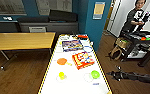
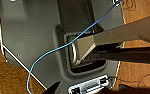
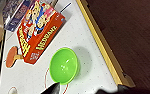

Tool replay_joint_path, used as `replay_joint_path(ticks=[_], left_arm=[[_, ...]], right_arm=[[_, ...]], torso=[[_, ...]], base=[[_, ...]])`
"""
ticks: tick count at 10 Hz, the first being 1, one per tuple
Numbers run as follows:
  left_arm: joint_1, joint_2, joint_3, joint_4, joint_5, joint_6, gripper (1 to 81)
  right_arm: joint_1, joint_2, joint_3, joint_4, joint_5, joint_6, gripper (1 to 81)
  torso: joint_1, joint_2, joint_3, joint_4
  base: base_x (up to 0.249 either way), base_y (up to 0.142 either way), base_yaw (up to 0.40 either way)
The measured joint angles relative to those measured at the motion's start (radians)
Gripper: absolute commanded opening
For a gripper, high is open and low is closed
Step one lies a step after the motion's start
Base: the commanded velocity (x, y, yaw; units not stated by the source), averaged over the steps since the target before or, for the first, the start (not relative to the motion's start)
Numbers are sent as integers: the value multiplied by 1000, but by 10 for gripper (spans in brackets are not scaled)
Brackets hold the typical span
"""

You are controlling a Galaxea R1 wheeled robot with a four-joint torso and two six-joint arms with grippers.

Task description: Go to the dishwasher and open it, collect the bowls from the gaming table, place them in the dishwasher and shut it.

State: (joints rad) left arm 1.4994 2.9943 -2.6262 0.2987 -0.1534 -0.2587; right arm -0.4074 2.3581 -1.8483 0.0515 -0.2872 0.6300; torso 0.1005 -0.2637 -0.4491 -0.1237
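I stand now at the near end of the gaming table (image 1: 52,82), so I judge that the driving part toward the bowls is finished and the collecting has not begun. All the bowls I can see rest on the white surface, none is lifted. The green bowl (image 1: 95,74) sits near the right yellow edge, just in front of the red game box (image 1: 83,60). A small yellow-green bowl (image 1: 62,75) is at the left of the middle, and an orange bowl (image 1: 62,61) lies further away, beside the red box. A blue game box (image 1: 72,45) is behind them. The dishwasher I cannot see from here, so I cannot say if its door is open. What is left, in my judgement: to pick the bowls, carry them, load them and close the door.

My right arm (image 1: 136,76) stretches low at the right side of the surface, over the wooden floor (image 1: 21,75), well apart from the bowls. In the right wrist view the green bowl (image 3: 64,65) shows large and upright, close to the yellow edge, next to the red box (image 3: 38,30). The right claw: I cannot tell if it is released or clenched. The left claw: also I cannot tell; the left wrist view shows the robot's grey base (image 2: 33,32) and a blue cable (image 2: 66,45).

A person (image 1: 136,17) stands at the far right with a control rig.
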Motion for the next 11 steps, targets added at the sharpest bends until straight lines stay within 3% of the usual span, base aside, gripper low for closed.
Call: replay_joint_path(ticks=[4,11], left_arm=[[-6,-3,0,0,-1,0,811],[-9,-6,0,0,-1,0,811]], right_arm=[[48,25,-36,0,0,16,811],[39,206,-259,-2,0,16,811]], torso=[[0,0,0,0],[0,1,-1,0]], base=[[0,0,0],[0,0,0]])
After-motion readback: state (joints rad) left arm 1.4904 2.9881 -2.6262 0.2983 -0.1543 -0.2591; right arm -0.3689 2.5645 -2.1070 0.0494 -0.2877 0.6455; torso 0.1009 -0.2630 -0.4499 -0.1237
